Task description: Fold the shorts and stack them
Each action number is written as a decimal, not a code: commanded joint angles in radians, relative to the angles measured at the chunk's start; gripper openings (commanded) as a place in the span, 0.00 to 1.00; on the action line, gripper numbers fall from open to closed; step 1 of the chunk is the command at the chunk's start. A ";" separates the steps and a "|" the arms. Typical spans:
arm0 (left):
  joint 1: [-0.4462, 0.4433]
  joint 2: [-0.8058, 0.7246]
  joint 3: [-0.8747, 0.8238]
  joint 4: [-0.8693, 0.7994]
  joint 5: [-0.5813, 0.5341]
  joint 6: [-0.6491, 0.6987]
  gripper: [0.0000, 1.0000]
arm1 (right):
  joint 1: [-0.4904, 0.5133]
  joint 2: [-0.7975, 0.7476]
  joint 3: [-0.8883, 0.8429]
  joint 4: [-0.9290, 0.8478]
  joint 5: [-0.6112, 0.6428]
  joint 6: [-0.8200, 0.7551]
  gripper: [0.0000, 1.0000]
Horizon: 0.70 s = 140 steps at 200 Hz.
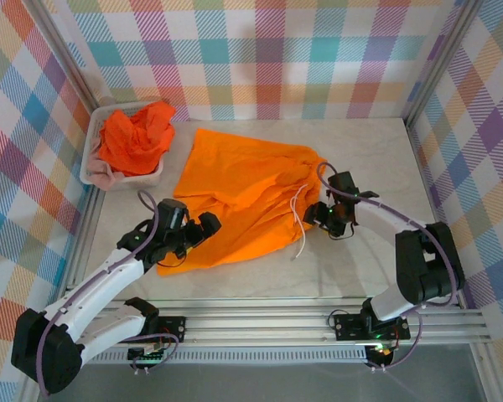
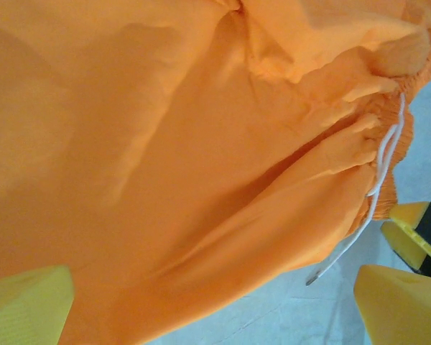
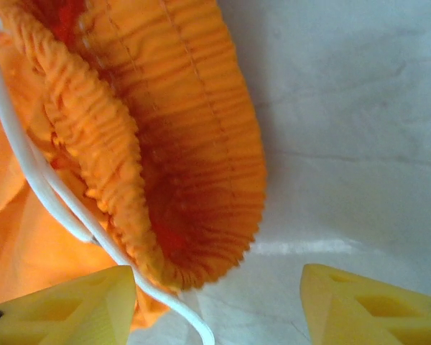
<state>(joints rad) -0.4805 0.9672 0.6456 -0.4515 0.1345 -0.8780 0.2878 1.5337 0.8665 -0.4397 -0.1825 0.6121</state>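
One pair of orange shorts (image 1: pixel 243 188) lies spread across the middle of the table, its gathered waistband (image 3: pixel 194 144) and white drawstring (image 3: pixel 29 172) at the right end. My right gripper (image 1: pixel 318 214) is low at that waistband, open, and a fold of the elastic lies just ahead of its yellow fingers (image 3: pixel 65 309). My left gripper (image 1: pixel 201 229) is open over the shorts' lower left hem (image 2: pixel 201 237), with nothing pinched. Another orange pair (image 1: pixel 134 138) is bunched in the basket, with a bit of pink cloth (image 1: pixel 109 177) under it.
The white mesh basket (image 1: pixel 90 159) stands at the back left against the plaid wall. Plaid walls close in the back and both sides. Bare table lies right of the shorts and along the near edge by the metal rail (image 1: pixel 318 322).
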 commanded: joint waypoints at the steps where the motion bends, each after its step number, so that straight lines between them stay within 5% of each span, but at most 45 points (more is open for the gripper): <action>1: 0.008 -0.019 -0.020 -0.022 0.010 0.009 1.00 | 0.008 0.036 0.034 0.078 -0.007 0.034 0.61; 39: 0.028 -0.052 -0.040 -0.035 0.010 -0.001 1.00 | 0.013 0.098 0.051 0.099 -0.015 0.067 0.50; 97: 0.174 -0.188 -0.044 -0.268 0.004 -0.036 1.00 | -0.008 0.080 0.102 0.026 0.103 0.078 0.00; 140: 0.197 -0.261 -0.095 -0.473 -0.061 -0.165 0.89 | -0.052 0.061 0.157 -0.025 0.088 0.069 0.00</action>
<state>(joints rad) -0.2970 0.7361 0.5964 -0.7361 0.1242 -0.9520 0.2481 1.6238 0.9821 -0.4175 -0.1116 0.6922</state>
